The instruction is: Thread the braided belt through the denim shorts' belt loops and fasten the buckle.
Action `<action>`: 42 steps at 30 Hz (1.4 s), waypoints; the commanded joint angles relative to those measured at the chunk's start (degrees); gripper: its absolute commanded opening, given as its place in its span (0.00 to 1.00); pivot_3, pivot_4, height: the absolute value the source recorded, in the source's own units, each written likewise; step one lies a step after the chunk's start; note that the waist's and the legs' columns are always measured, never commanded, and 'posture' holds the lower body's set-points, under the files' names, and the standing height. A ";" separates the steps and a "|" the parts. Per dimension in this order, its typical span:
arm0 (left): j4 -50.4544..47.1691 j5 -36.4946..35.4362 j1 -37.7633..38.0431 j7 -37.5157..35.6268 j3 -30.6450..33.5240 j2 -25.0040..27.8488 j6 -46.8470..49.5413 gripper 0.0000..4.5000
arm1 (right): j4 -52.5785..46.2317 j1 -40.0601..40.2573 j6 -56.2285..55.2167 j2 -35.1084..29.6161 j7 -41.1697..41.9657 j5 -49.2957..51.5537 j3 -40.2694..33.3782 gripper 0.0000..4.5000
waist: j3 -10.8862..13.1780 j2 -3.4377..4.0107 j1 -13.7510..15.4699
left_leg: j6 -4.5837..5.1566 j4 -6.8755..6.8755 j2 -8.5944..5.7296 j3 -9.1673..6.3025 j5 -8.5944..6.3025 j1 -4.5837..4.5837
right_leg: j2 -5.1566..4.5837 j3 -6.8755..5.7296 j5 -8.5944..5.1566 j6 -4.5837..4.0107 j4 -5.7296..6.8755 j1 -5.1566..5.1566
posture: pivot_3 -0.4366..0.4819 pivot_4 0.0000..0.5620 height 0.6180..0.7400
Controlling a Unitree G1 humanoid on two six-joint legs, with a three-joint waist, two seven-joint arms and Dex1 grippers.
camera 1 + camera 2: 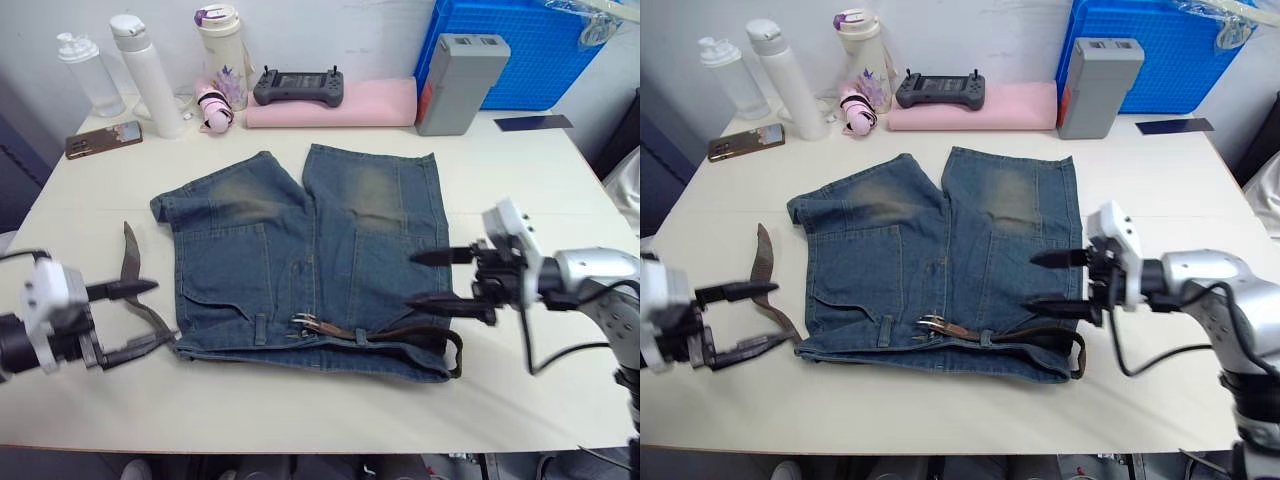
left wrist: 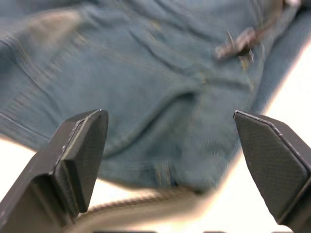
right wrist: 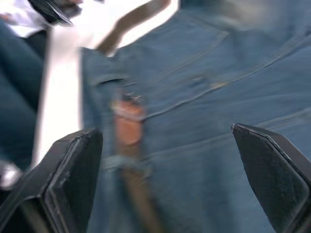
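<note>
Denim shorts [image 1: 310,265]: faded blue, lying flat in the middle of the pale tabletop [image 1: 300,405], waistband toward the robot, legs pointing away; a worn yellowish-tan patch on each leg, stitched pockets showing.
Braided belt [image 1: 400,333]: dull brown, running along the waistband on the robot's right half, curling back in a dark loop at the shorts' right corner; another stretch comes out past the left corner onto the bare tabletop and bends away from the robot, ending in a leather tip.
Buckle [image 1: 303,322]: small silvery frame on a brown leather tab, lying on the waistband near its middle, not fastened.
Belt loops [image 1: 260,329]: short denim strips across the waistband; one stands just left of the buckle, another has the belt passing under it to the right.
Left hand [image 1: 140,318]: fingers spread wide, holding nothing, at the shorts' left corner just beside the loose belt end.
Right hand [image 1: 436,279]: wide open too, empty, fingers pointing in over the shorts' right edge above the belt's curl.
Back of tabletop: bottles, a phone, a controller on a pink pad, a grey box, a blue crate.
</note>
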 commanded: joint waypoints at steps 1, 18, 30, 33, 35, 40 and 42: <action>10.19 4.36 -15.54 5.07 -10.16 -0.66 2.80 0.99 | 9.25 -8.62 -2.15 6.71 -11.42 -14.86 11.54 1.00 | 0.02 0.05 -0.06 | -0.01 0.00 0.01 0.01 -0.01 0.00 | 0.02 0.01 -0.01 -0.02 0.02 -0.02 | 0.48 0.27 1.00; 35.87 30.98 -33.12 -0.74 -37.19 -9.54 -13.42 0.37 | 24.68 -14.38 -3.53 12.79 -13.19 -33.32 24.88 0.38 | -0.63 -0.29 -1.68 | -0.03 -0.03 0.09 1.04 -0.03 0.00 | 0.01 0.24 -0.04 -0.09 0.65 -0.80 | 0.48 0.27 1.00; 50.94 44.55 -44.55 10.73 -41.58 -14.33 -26.96 0.01 | 37.22 -19.28 -11.19 20.08 -26.25 -40.96 21.28 0.01 | -1.70 0.43 -0.80 | -0.13 -0.09 0.16 1.11 -0.09 1.17 | 0.02 0.39 -0.08 -0.19 0.80 0.17 | 0.48 0.27 1.00; 58.35 48.76 -50.77 16.89 -42.86 -16.42 -31.06 0.01 | 42.61 -21.85 -14.79 22.43 -31.01 -42.46 19.69 0.01 | -1.70 0.43 -0.22 | -0.23 -0.09 0.17 1.02 0.05 1.14 | 0.03 0.35 -0.06 -0.30 0.96 0.09 | 0.48 0.27 1.00; 63.77 52.20 -55.11 22.03 -44.33 -17.47 -34.27 0.01 | 46.17 -23.63 -17.65 23.52 -33.83 -43.46 19.07 0.01 | -1.69 0.43 -0.14 | -0.22 -0.08 0.15 1.02 0.06 1.03 | 0.03 0.35 -0.06 -0.31 0.97 0.01 | 0.48 0.27 1.00; 71.64 55.16 -60.99 27.49 -45.36 -19.28 -38.46 0.01 | 51.63 -26.07 -22.73 24.84 -36.80 -44.63 18.37 0.01 | -1.64 0.42 -0.59 | -0.19 -0.12 0.11 1.01 0.06 0.86 | 0.04 0.30 -0.06 -0.30 0.85 -0.10 | 0.48 0.27 1.00; 72.72 55.42 -61.66 28.05 -45.34 -19.64 -39.30 0.01 | 52.94 -26.82 -24.47 25.30 -37.91 -44.78 17.96 0.01 | -1.60 0.43 -1.05 | -0.17 -0.12 0.11 1.01 0.05 0.83 | 0.04 0.28 -0.06 -0.30 0.82 -0.12 | 0.48 0.27 1.00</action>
